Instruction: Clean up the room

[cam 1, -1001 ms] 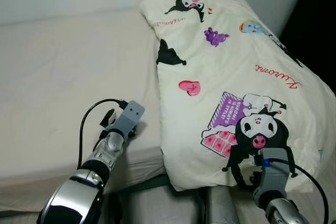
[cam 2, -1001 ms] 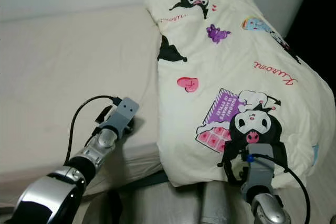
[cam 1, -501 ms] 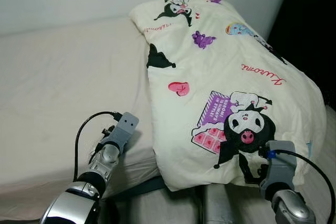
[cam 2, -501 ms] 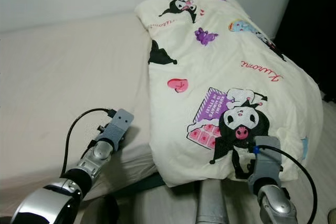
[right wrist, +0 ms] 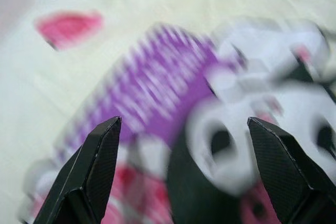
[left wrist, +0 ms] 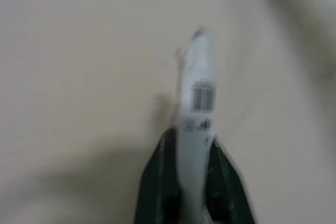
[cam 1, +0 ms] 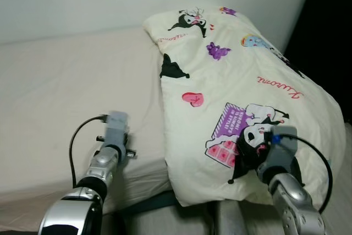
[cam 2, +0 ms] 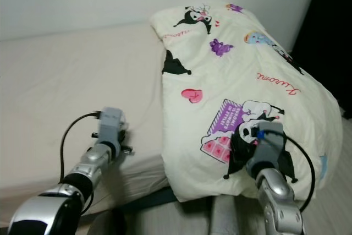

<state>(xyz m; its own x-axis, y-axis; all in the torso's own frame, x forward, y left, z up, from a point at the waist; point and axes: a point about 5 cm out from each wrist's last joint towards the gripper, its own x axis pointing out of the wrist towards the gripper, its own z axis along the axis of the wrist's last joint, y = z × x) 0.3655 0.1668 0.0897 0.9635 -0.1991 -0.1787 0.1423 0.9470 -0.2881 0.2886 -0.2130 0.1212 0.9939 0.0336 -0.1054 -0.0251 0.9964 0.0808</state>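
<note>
Right gripper [right wrist: 181, 174] has risen from the pillow's near edge onto its printed face, at about 4 o'clock in the head view, fingers spread wide with nothing between them. Left gripper [left wrist: 191, 182] has swung upright over the bed [cam 1: 60, 97] at 8 o'clock, pinching a small white tube [left wrist: 198, 108]. Pillow [cam 1: 242, 64] lies along the bed's right side; the right arm is lifting away from it.

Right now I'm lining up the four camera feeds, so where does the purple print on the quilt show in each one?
Left eye view: purple print on the cartoon quilt, before the right gripper.
Right eye view: purple print, same spot.
Left wrist view: absent.
Right wrist view: purple print between its open fingers.
Shared landmark: pink heart.
</note>
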